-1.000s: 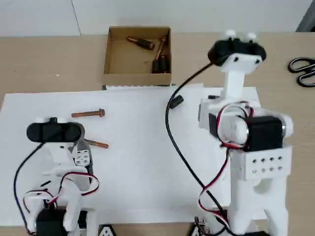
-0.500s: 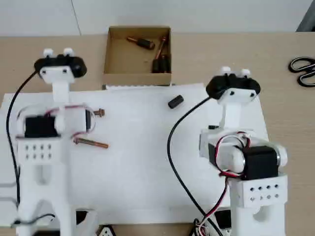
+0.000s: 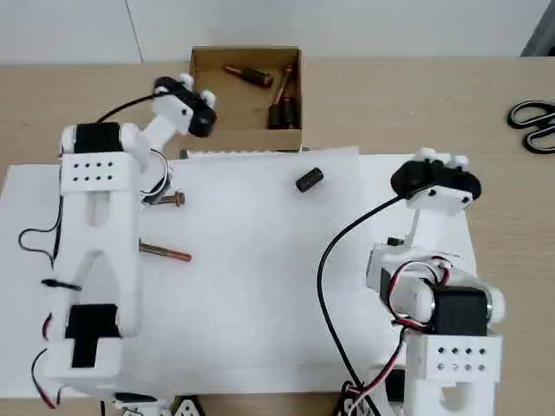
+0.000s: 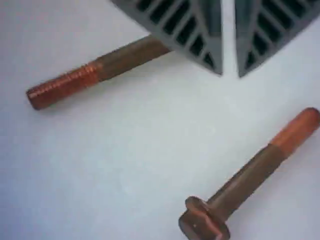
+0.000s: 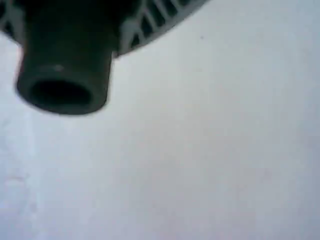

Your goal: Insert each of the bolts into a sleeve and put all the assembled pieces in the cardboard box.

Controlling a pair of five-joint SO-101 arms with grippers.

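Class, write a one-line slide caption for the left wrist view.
Left gripper, narrowly open, over a white sheet: one copper bolt passes behind it, a second bolt lies apart.

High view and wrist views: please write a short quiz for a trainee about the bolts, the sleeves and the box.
1. True or false: the cardboard box is empty.
2. How many bolts lie loose on the white sheet? A one, B two, C four.
3. Fill in: the right gripper holds a black ____.
Key: 1 false; 2 B; 3 sleeve.
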